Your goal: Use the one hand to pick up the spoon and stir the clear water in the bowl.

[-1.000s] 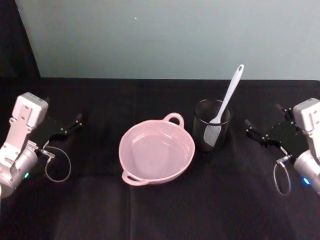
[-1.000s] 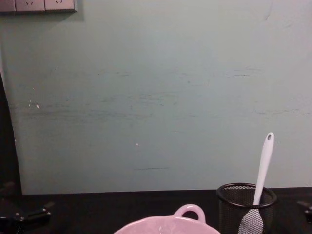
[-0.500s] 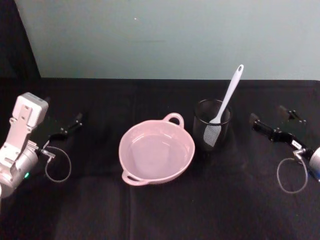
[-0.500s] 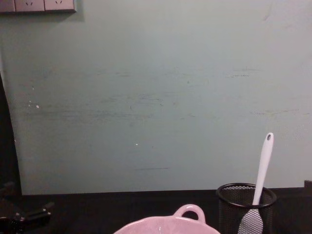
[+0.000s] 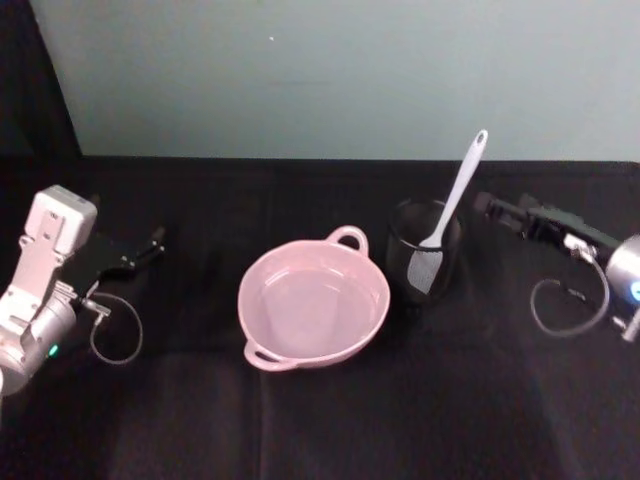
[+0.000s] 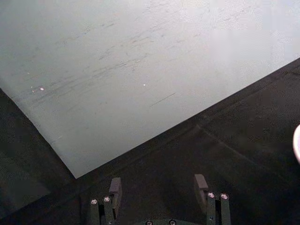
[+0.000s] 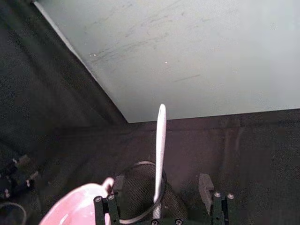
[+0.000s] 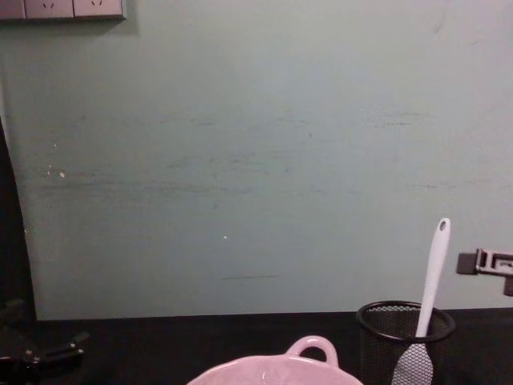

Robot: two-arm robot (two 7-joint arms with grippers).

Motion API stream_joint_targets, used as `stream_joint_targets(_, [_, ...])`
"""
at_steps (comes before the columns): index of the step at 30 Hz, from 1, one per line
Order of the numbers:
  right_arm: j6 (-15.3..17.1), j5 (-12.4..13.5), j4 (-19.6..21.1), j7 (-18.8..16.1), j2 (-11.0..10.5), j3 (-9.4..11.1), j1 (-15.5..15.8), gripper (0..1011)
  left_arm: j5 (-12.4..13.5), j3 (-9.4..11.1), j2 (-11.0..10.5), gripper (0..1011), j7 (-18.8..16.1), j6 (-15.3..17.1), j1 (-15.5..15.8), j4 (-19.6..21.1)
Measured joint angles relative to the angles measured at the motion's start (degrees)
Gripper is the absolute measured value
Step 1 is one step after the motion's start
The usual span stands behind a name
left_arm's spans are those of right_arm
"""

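We see the spoon (image 5: 455, 195) standing head-down in the mesh cup (image 5: 425, 268) right of centre, its handle leaning to the upper right. The right gripper (image 5: 487, 207) hovers near it at the right edge with jaws released. The left gripper (image 5: 155, 241) sits far left, likewise released.

You have a pale pink bowl (image 5: 258, 285) at centre, a white spoon (image 5: 456, 190) in a black wire-mesh cup (image 5: 398, 262) to its right, a plain black cloth (image 5: 320, 420) beneath, and a pale green, faintly streaked wall (image 5: 350, 70) at the far side.
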State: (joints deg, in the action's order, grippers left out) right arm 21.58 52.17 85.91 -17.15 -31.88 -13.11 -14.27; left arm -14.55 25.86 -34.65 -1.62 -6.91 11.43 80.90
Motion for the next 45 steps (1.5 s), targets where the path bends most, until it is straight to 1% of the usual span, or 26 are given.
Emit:
stream_joint_targets(1, [1.07, 0.86, -0.52, 0.36, 0.38, -0.16, -0.97, 1002, 0.0, 0.0, 0.0, 1011, 0.0, 0.0, 0.0, 0.0])
stream_joint_targets(3, [2.25, 1.73, -1.33, 0.98, 1.0, -0.58, -2.56, 1003, 0.0, 0.0, 0.0, 1011, 0.0, 0.0, 0.0, 0.0])
stream_joint_targets(6, [2.84, 2.15, -2.18, 1.6, 1.59, -1.14, -4.06, 1002, 0.0, 0.0, 0.0, 1011, 0.0, 0.0, 0.0, 0.0])
stream_joint_targets(7, [2.94, 2.17, -2.89, 2.04, 1.99, -1.7, -5.14, 1002, 0.0, 0.0, 0.0, 1011, 0.0, 0.0, 0.0, 0.0])
stream_joint_targets(9, [2.88, 1.95, -3.89, 2.5, 2.57, -2.59, -6.63, 1003, 0.0, 0.0, 0.0, 1011, 0.0, 0.0, 0.0, 0.0])
stream_joint_targets(10, [2.88, 1.95, -3.89, 2.5, 2.57, -2.59, -6.63, 1003, 0.0, 0.0, 0.0, 1011, 0.0, 0.0, 0.0, 0.0])
stream_joint_targets(13, [2.09, 1.07, -5.83, 3.23, 3.55, -4.19, -8.97, 1002, 0.0, 0.0, 0.0, 1011, 0.0, 0.0, 0.0, 0.0])
stream_joint_targets(16, [1.41, 0.51, -7.47, 3.62, 4.28, -5.33, -10.6, 1003, 0.0, 0.0, 0.0, 1011, 0.0, 0.0, 0.0, 0.0])
stream_joint_targets(19, [1.07, 0.3, -8.48, 3.75, 4.69, -6.05, -11.56, 1002, 0.0, 0.0, 0.0, 1011, 0.0, 0.0, 0.0, 0.0])
stream_joint_targets(20, [0.89, 0.2, -9.27, 3.81, 4.91, -6.59, -12.19, 1003, 0.0, 0.0, 0.0, 1011, 0.0, 0.0, 0.0, -0.01])
stream_joint_targets(27, [-0.12, 0.12, -12.5, 3.44, 5.82, -8.33, -14.41, 1002, 0.0, 0.0, 0.0, 1011, 0.0, 0.0, 0.0, 0.0])
stream_joint_targets(34, [-0.94, 0.38, -14.72, 2.38, 6.41, -9.15, -15.68, 1002, 0.0, 0.0, 0.0, 1011, 0.0, 0.0, 0.0, 0.0])
stream_joint_targets(42, [-0.92, 0.39, -14.66, 2.39, 6.36, -9.11, -15.69, 1003, 0.0, 0.0, 0.0, 1011, 0.0, 0.0, 0.0, 0.0])
stream_joint_targets(45, [-0.9, 0.39, -14.6, 2.41, 6.35, -9.09, -15.65, 956, 0.0, 0.0, 0.0, 1011, 0.0, 0.0, 0.0, 0.0])
